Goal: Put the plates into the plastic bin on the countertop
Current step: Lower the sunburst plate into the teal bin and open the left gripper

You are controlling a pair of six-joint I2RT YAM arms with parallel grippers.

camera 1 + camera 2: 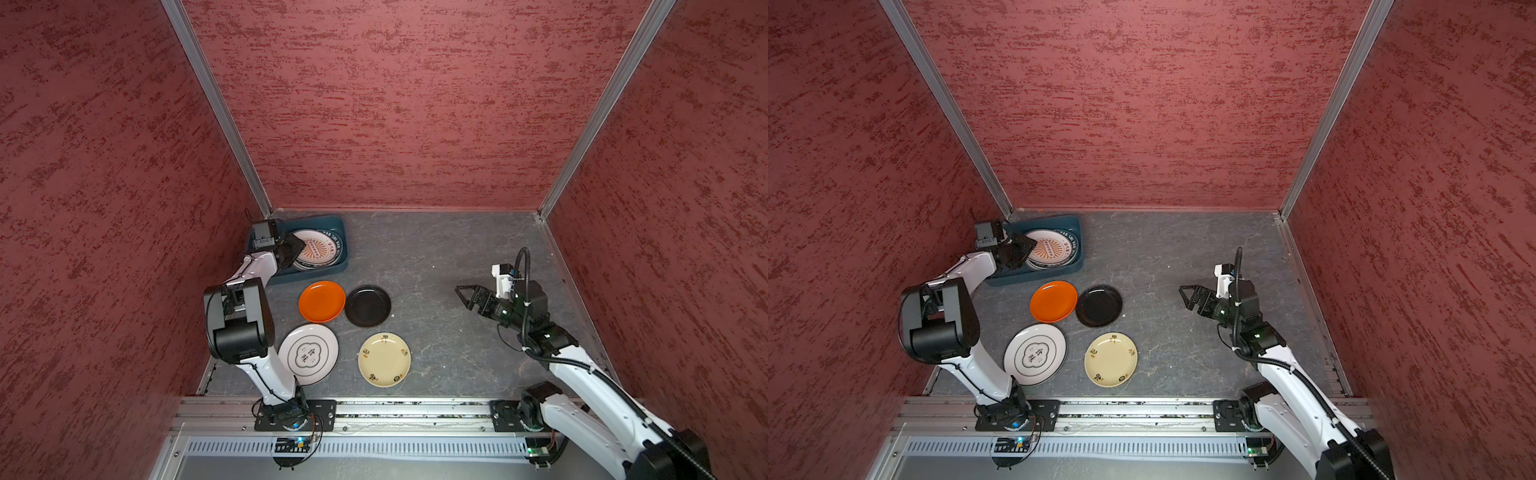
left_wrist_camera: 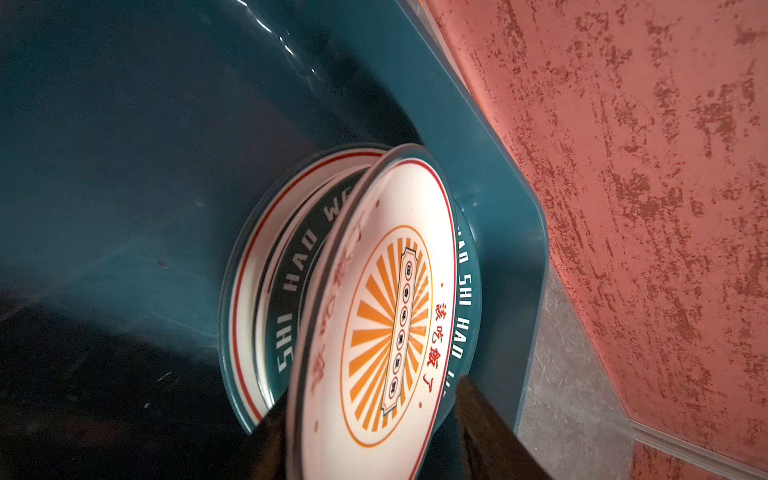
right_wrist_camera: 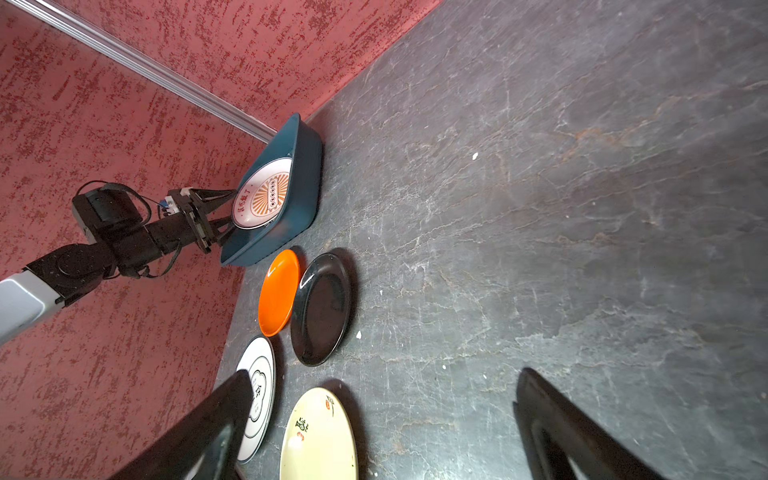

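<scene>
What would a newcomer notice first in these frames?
The left claw reaches into the teal plastic bin in the far left corner, jaws apart around a tilted sunburst plate leaning on teal-rimmed plates. Four more lie loose on the grey countertop: an orange plate, a black plate, a white emblem plate and a cream plate. The right claw hangs open over bare countertop, holding nothing.

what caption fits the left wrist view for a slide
Sunburst plate tilted between open jaws of the left gripper, over plates stacked in the plastic bin.
</scene>
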